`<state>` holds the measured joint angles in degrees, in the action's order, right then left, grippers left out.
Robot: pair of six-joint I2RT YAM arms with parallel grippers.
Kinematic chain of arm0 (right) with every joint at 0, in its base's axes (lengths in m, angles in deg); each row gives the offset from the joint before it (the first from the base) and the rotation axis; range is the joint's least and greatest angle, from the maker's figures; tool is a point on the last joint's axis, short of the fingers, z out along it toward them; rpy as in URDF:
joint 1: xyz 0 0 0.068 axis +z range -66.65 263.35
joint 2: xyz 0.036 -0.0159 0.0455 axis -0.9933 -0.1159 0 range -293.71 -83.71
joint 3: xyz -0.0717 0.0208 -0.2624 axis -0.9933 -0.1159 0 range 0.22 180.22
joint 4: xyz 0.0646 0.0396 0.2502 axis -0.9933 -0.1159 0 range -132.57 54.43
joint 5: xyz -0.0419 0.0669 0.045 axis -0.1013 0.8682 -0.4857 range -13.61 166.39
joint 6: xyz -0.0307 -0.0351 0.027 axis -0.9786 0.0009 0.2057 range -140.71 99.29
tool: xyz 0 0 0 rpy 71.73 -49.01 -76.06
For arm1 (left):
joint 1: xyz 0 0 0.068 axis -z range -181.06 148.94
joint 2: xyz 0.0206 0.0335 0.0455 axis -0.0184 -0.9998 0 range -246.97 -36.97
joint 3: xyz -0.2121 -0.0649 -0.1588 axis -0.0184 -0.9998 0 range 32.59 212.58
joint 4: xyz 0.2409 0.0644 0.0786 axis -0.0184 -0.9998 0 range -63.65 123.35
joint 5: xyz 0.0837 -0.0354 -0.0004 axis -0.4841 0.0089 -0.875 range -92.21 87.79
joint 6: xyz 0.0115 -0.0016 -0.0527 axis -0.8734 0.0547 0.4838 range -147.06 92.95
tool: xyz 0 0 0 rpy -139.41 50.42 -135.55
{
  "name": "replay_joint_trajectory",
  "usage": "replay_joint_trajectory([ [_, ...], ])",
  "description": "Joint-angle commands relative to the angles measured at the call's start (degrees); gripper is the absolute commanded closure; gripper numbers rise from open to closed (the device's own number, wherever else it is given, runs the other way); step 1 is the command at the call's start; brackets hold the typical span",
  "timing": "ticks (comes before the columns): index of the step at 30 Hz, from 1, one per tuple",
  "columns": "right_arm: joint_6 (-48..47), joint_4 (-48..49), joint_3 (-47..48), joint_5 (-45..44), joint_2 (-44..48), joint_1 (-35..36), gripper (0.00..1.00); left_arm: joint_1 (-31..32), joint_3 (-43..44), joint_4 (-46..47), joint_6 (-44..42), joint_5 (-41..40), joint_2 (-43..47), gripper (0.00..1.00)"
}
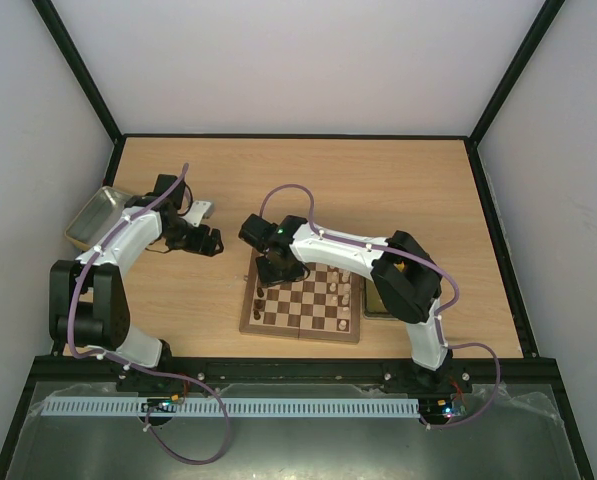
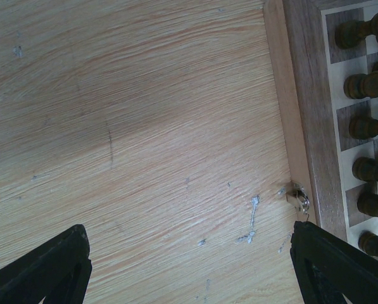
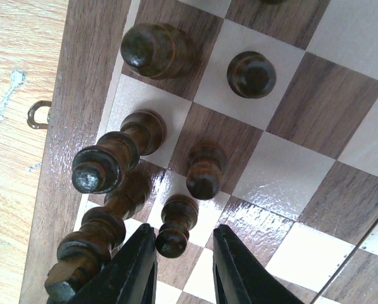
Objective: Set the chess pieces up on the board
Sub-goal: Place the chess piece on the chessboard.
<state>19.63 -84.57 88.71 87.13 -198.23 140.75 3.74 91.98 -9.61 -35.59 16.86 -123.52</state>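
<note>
The board [image 1: 298, 333] lies at the table's centre. Dark brown chess pieces [image 1: 263, 300] stand along its left side and pale cream ones [image 1: 344, 293] along its right. My right gripper [image 1: 270, 270] hovers low over the left side. In the right wrist view it [image 3: 183, 253] is open, its jaws standing either side of a dark pawn [image 3: 175, 229] that stands on the board, with a gap on the right. More dark pawns [image 3: 203, 171] and taller pieces [image 3: 106, 166] stand close by. My left gripper [image 1: 210, 242] is open and empty over bare table [image 2: 189, 266], left of the board's border [image 2: 315, 126].
A grey metal tray [image 1: 93, 218] sits at the far left. A yellowish tray [image 1: 378, 300] lies right of the board, mostly under the right arm. A small metal latch [image 2: 298, 199] sticks out from the board's edge. Black frame rails bound the table.
</note>
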Motion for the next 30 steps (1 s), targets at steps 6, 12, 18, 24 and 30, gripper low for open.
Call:
replay_joint_trajectory([
  [6, 0.71, -1.37, 1.45, -1.92, 2.61, 0.16, 0.76, -0.5, -0.66, -0.46, 0.34, 0.0, -0.12, 0.13],
  [12, 0.71, -1.46, 1.46, -1.95, 3.11, -0.01, 0.76, -0.5, -0.6, -0.46, 0.33, 0.0, -0.46, 0.13],
  [18, 0.71, -2.08, 1.6, -1.91, 3.88, -0.1, 0.76, -0.56, -0.61, -0.46, 0.33, 0.0, -0.56, 0.13],
  [24, 0.91, -3.56, 1.07, -2.76, 6.05, -0.27, 0.76, -0.58, -0.6, -0.46, 0.34, -0.09, -0.63, 0.13],
  [30, 2.28, -5.9, -1.84, -5.39, 12.4, -1.46, 0.76, -0.5, -0.64, -0.41, 0.36, -0.09, -0.73, 0.13],
])
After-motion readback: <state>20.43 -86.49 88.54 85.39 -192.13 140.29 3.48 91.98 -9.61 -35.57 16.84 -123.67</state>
